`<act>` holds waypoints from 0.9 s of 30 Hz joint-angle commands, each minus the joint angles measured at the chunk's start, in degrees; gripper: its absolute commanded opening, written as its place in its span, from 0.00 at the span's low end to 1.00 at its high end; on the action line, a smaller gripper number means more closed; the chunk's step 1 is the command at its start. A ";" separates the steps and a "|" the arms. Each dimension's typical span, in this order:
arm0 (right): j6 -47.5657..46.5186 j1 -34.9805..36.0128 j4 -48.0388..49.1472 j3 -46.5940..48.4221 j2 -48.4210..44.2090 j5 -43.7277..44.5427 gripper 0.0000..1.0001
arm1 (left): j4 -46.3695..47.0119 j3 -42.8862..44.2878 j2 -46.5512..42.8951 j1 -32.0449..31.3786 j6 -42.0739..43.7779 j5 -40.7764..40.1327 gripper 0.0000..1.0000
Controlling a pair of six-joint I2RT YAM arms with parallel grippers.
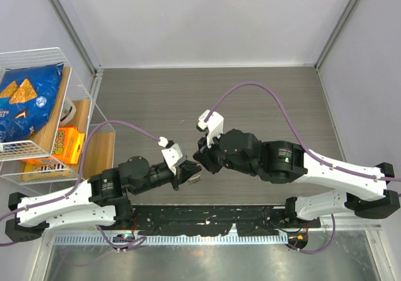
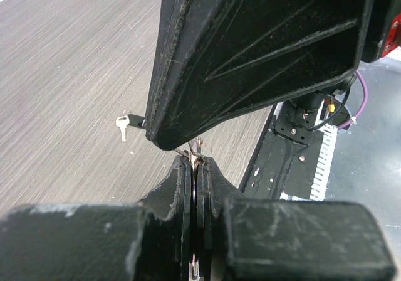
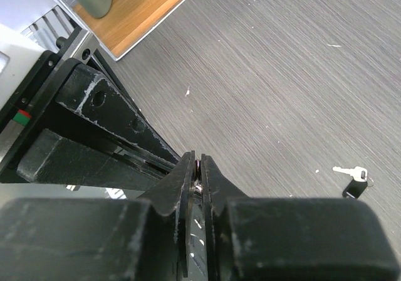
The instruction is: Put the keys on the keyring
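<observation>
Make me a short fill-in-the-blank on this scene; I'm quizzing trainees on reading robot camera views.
1. The left gripper, pinching thin wire that looks like the keyring, and the right gripper both have their jaws ___.
2. The loose silver key lies on the table, held by ___ gripper.
3. The blue chip bag sits in the wire rack on the ___ side of the top view.

Missing words: shut; neither; left

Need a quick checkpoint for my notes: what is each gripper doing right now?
Left gripper: closed on thin wire, apparently the keyring.
Right gripper: closed on a silvery metal bit, unidentifiable.
</observation>
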 commanded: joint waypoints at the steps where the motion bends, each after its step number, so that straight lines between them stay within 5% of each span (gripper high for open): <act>1: -0.04 -0.22 2.64 1.25 -1.16 0.08 0.14 | 1.79 2.83 -0.16 0.06 0.47 0.18 0.00; 13: -0.22 -0.13 4.14 -0.33 -2.30 0.61 0.06 | 2.15 2.04 0.55 0.06 -0.06 0.89 0.02; 16: 0.22 0.22 5.11 -1.39 -2.92 1.31 0.06 | 2.50 1.95 0.20 -0.03 -0.32 0.10 0.24; 23: 2.32 2.76 8.79 -3.41 -4.24 5.70 0.06 | 4.78 1.68 -1.56 -0.03 -0.06 -4.64 0.54; 27: 3.11 5.14 8.97 -2.88 -3.71 12.47 0.05 | 6.89 1.42 -1.30 -0.03 0.29 -6.14 0.55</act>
